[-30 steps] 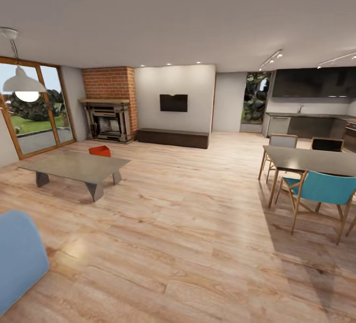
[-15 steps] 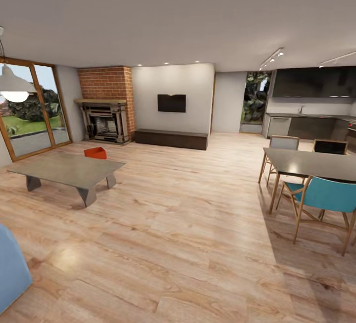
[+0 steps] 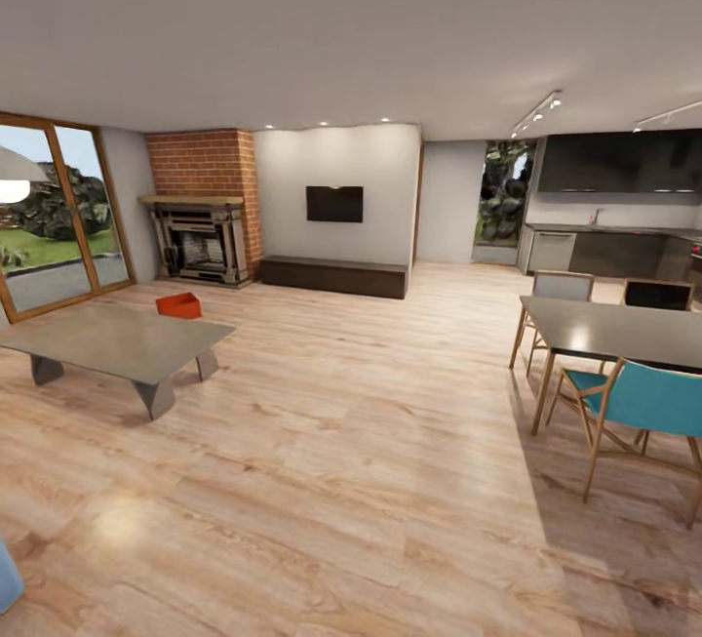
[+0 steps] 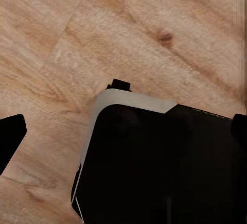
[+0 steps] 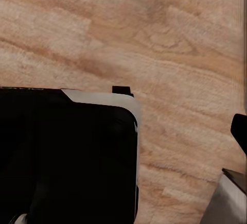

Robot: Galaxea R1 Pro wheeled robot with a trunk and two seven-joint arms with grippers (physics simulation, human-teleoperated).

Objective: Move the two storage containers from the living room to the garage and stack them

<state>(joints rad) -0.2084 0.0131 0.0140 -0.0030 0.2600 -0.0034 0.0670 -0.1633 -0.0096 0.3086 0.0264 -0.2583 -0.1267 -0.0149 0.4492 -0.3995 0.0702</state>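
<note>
Scanning from the left, the glass doors (image 3: 60,213) look out on the garden, and just in front of them sits the low grey coffee table (image 3: 112,339) on the light wood-plank floor (image 3: 341,442). Behind the coffee table's far edge, on the planks, there's one red-orange storage container (image 3: 178,304), open-topped; from this far off its inside is too small to read, so I can't say whether anything lies in it. The second container I can't pick out from here. Further along come the brick fireplace (image 3: 203,213), the wall-mounted TV (image 3: 334,204) over a dark low bench (image 3: 334,276), then off to the right the dining table (image 3: 614,325) with a teal chair (image 3: 643,398). The risks, as I judge them: the coffee table stands between the robot and that container, so a straight run in could clip a table corner or leg, and a wide swing right brings the chairs into play. A base bump could also shove the light bin across the smooth planks. The left wrist view looks down on planks and the robot's dark body (image 4: 154,162), the right wrist view much the same; dark slivers at the edges may be fingertips, but whether either hand is apart or together I cannot tell.
</note>
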